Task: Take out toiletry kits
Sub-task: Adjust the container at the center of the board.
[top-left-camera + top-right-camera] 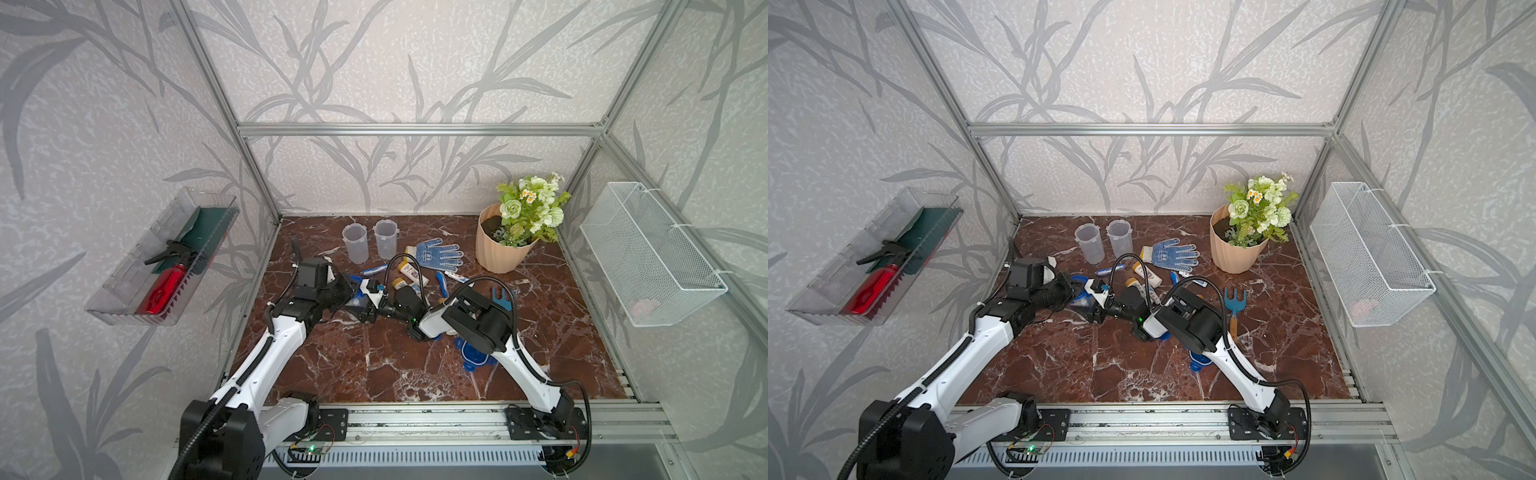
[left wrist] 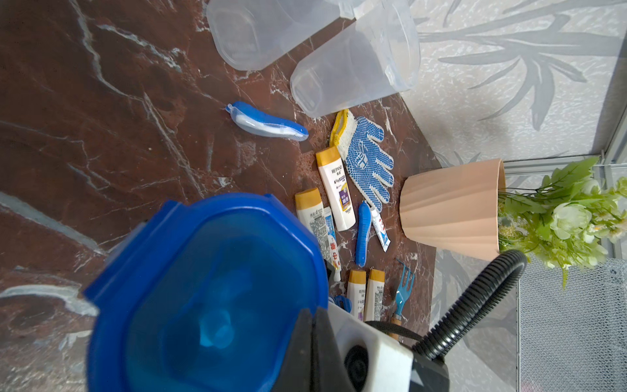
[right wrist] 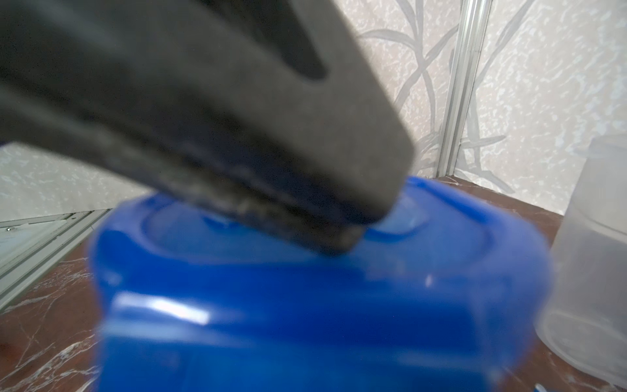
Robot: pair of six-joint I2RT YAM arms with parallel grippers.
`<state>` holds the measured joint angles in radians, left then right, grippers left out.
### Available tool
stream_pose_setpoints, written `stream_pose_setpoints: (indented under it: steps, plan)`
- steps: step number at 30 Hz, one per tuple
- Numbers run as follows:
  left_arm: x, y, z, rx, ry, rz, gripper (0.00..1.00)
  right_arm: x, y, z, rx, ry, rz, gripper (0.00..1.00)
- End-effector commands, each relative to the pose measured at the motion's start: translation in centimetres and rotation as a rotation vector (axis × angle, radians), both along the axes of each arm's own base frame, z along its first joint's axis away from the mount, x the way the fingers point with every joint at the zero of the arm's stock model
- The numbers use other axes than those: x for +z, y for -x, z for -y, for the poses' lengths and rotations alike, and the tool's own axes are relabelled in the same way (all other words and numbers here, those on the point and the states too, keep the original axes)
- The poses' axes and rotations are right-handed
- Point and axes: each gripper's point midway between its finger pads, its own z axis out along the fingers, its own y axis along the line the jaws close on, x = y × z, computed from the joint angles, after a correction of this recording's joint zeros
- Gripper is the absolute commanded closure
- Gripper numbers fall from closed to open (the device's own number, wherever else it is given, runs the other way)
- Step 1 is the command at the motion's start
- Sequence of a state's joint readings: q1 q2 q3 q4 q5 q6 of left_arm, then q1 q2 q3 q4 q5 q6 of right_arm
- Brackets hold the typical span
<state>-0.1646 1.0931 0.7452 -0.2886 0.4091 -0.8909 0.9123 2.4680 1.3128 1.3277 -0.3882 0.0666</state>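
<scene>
At the middle of the desk (image 1: 353, 365) the two arms meet over the last blue-lidded cup (image 2: 210, 292), its lid on and its contents only a pale blur through the plastic. The left claw (image 1: 347, 291) is closed tight at the cup's edge, but what exactly it pinches is hidden. The right claw (image 1: 368, 301) has its jaws apart about the cup's body. Whether it truly clamps I cannot tell.

The main risk, as I judge it, is the left claw bearing down on the lid and not under its rim, which would press the lid shut and tip the cup out of the right claw's wide hold. A lid that lets go suddenly could fling the kit across the desk. The gold-capped bottles (image 2: 336, 190), a toothbrush (image 2: 268, 122) and a toothpaste tube (image 2: 380, 229) already lie loose just beyond. A jerking arm could sweep them, or knock the two empty clear cups (image 1: 354, 243) nearby.
</scene>
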Motion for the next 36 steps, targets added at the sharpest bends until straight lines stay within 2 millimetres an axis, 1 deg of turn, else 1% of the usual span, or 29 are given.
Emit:
stream_pose_setpoints:
  steps: [1, 6, 8, 9, 14, 19, 23, 29, 33, 36]
  plan:
    - [-5.7, 4.9, -0.3, -0.012, -0.035, -0.263, 1.0, 5.1, -0.5, 0.9, -0.05, -0.106, 0.065, 0.35]
    - [-5.8, 5.0, -0.4, -0.008, -0.036, -0.264, 1.0, 4.4, -0.5, 1.6, -0.078, -0.092, 0.034, 0.22]
    - [-5.9, 4.9, -0.4, -0.008, -0.036, -0.266, 1.0, 4.4, -0.5, 1.9, -0.09, -0.087, 0.027, 0.19]
    - [-5.9, 4.9, -0.4, -0.007, -0.035, -0.264, 1.0, 4.3, -0.5, 2.1, -0.097, -0.084, 0.024, 0.01]
    - [-5.4, 4.7, -0.4, -0.004, -0.035, -0.249, 1.0, 4.0, -0.1, 2.6, -0.113, -0.071, 0.005, 0.01]
    - [-4.5, 4.4, -0.4, -0.008, -0.042, -0.228, 1.0, 4.2, 0.5, 3.2, -0.14, -0.072, -0.029, 0.01]
    - [-3.8, 3.7, -0.6, 0.0, -0.053, -0.201, 1.0, 4.2, 1.1, 4.0, -0.16, -0.069, -0.061, 0.01]
    - [-3.0, 2.8, -0.7, -0.004, -0.069, -0.178, 1.0, 3.5, 2.0, 5.3, -0.191, -0.034, -0.075, 0.01]
    - [-1.9, 2.1, -0.6, -0.009, -0.065, -0.155, 1.0, 3.8, 2.8, 6.4, -0.193, -0.028, -0.092, 0.01]
    - [-0.7, 1.4, -0.5, -0.011, -0.062, -0.127, 1.0, 4.2, 3.3, 7.3, -0.199, -0.036, -0.131, 0.01]
